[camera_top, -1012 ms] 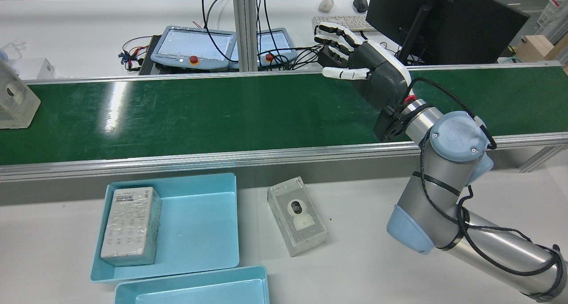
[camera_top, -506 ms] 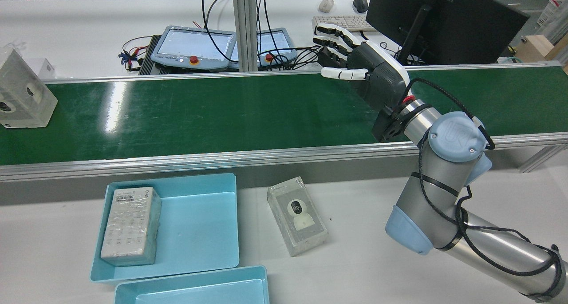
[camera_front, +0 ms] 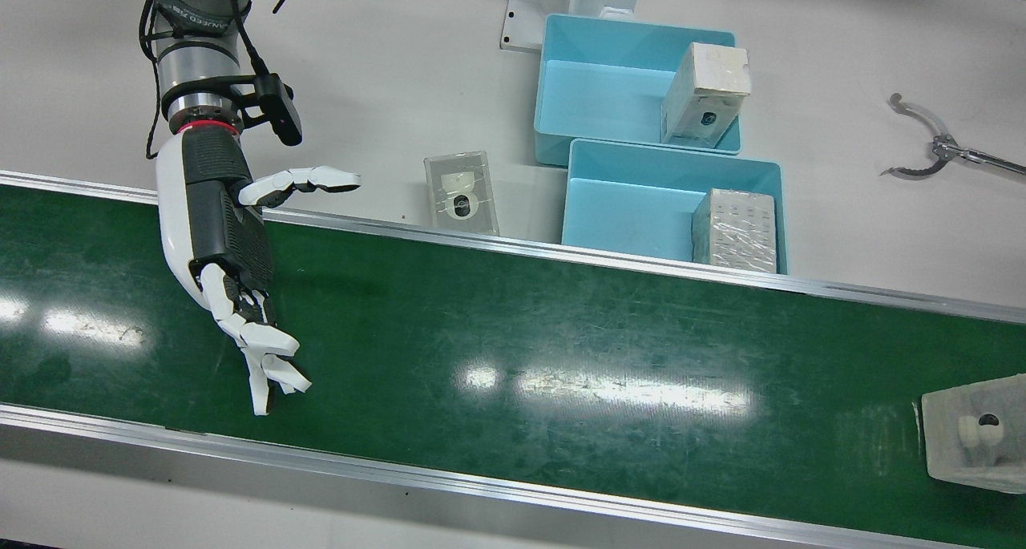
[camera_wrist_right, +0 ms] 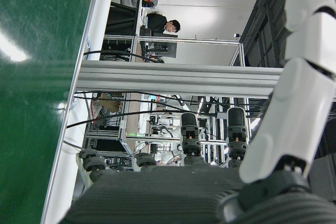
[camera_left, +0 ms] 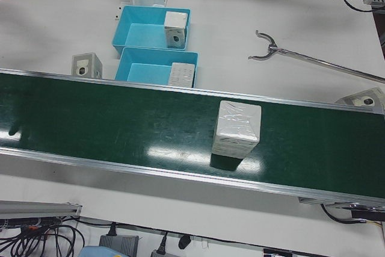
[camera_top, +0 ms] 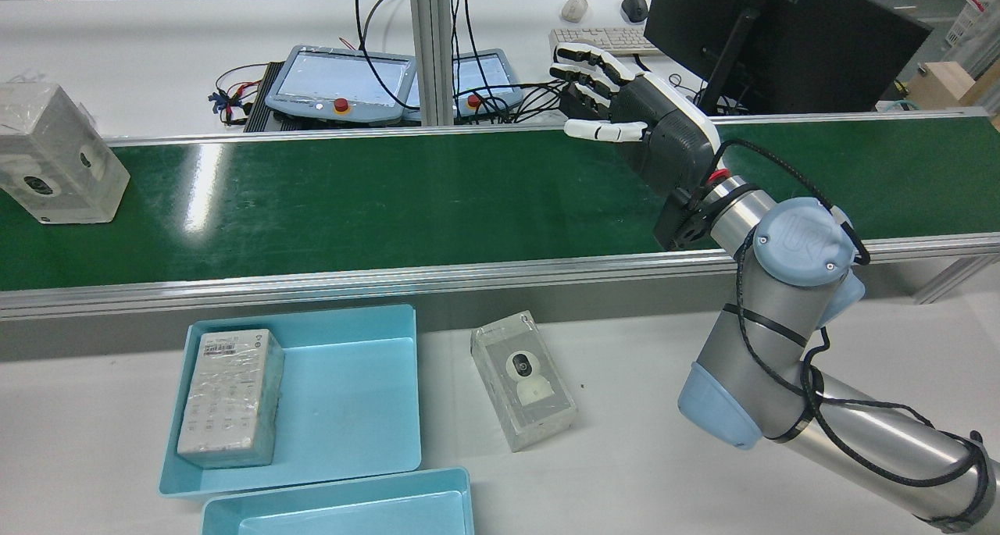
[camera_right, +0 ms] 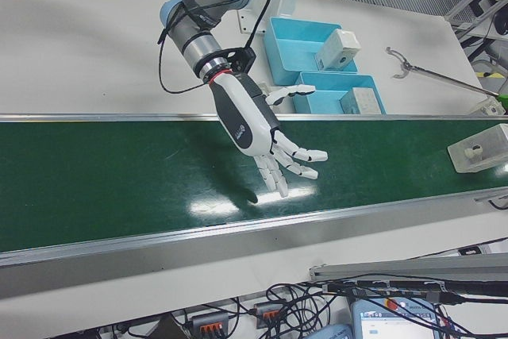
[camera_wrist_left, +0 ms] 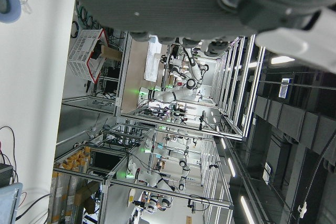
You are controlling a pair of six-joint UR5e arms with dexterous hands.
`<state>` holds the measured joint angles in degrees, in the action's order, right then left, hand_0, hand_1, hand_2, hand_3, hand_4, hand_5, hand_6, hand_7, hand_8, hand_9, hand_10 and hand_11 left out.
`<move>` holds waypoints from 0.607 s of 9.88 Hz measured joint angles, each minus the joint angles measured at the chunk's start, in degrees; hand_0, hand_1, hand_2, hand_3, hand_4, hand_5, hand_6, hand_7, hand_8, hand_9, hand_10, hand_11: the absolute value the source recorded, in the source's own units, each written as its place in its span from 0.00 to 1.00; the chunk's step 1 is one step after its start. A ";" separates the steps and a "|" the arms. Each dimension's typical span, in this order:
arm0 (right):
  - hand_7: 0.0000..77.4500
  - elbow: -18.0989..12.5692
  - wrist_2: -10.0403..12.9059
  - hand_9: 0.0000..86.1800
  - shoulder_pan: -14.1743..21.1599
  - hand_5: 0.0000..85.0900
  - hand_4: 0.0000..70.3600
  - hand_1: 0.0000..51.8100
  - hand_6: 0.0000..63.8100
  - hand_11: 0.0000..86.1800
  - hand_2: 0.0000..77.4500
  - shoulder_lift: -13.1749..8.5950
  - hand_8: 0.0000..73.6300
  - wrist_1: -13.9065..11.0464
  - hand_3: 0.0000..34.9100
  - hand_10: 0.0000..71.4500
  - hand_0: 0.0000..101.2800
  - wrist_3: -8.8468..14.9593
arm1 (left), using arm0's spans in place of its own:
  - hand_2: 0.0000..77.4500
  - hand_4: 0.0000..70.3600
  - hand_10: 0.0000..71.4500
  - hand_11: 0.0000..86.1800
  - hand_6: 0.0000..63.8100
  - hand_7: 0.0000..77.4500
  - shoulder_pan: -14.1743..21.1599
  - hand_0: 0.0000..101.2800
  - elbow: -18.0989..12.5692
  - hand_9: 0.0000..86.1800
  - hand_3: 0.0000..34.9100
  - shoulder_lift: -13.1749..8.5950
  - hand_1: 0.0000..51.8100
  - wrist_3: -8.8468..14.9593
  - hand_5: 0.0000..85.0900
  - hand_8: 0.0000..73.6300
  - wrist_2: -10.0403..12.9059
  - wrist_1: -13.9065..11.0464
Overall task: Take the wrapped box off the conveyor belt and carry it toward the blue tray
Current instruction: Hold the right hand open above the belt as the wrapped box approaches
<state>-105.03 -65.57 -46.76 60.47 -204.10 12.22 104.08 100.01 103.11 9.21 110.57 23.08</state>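
A clear-wrapped white box stands on the green conveyor belt at its far left end in the rear view. It also shows in the front view and the left-front view. My right hand is open and empty above the belt's far side, far from the box; it also shows in the front view. A blue tray sits on the white table before the belt and holds a wrapped box. My left hand shows only in its own view, holding nothing.
A second blue tray lies in front of the first. A wrapped camera box lies on the table between the tray and my right arm. A metal reacher tool lies on the table. A monitor stands behind the belt.
The wrapped box on the belt has moved right in the rear view, coming further into sight. My right hand has stayed almost still.
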 joint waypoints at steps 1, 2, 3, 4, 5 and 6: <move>0.23 0.00 0.00 0.02 0.00 0.29 0.10 0.20 0.00 0.07 0.23 0.00 0.00 0.01 0.86 0.05 0.40 0.00 | 0.01 0.01 0.00 0.00 0.01 0.01 0.00 0.00 0.00 0.00 0.00 0.00 0.00 0.00 0.01 0.01 0.00 0.00; 0.23 0.00 0.00 0.02 0.00 0.29 0.10 0.19 0.00 0.07 0.23 0.00 0.00 0.01 0.86 0.05 0.40 0.00 | 0.01 0.00 0.00 0.00 0.00 0.01 0.00 0.00 0.00 0.01 0.00 0.00 0.00 0.00 0.01 0.00 0.00 0.00; 0.23 0.00 0.00 0.02 0.04 0.29 0.10 0.19 0.00 0.07 0.23 0.00 0.00 0.01 0.86 0.05 0.40 0.00 | 0.01 0.01 0.01 0.00 0.00 0.01 0.00 0.00 0.00 0.01 0.00 0.00 0.00 0.00 0.01 0.00 0.00 0.00; 0.23 0.03 0.00 0.02 0.09 0.29 0.12 0.19 0.00 0.07 0.23 0.00 0.00 0.02 0.86 0.05 0.40 0.00 | 0.01 0.01 0.00 0.00 0.01 0.01 0.00 0.00 0.00 0.01 0.00 0.00 0.00 0.00 0.01 0.00 0.00 0.00; 0.23 0.05 0.03 0.02 0.13 0.29 0.12 0.19 0.00 0.07 0.23 0.00 0.00 0.02 0.86 0.05 0.40 0.03 | 0.01 0.00 0.01 0.00 0.01 0.01 0.00 0.00 0.00 0.01 0.00 0.00 0.00 0.00 0.01 0.01 0.00 0.00; 0.23 0.07 0.05 0.02 0.18 0.30 0.13 0.19 0.00 0.07 0.23 0.00 0.00 0.02 0.87 0.05 0.40 0.05 | 0.01 0.00 0.01 0.00 0.01 0.01 0.00 0.00 0.00 0.01 0.00 0.00 0.00 0.00 0.01 0.01 0.00 0.00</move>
<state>-104.96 -65.52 -46.58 60.47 -204.08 12.27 104.08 100.01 103.11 9.21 110.57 23.08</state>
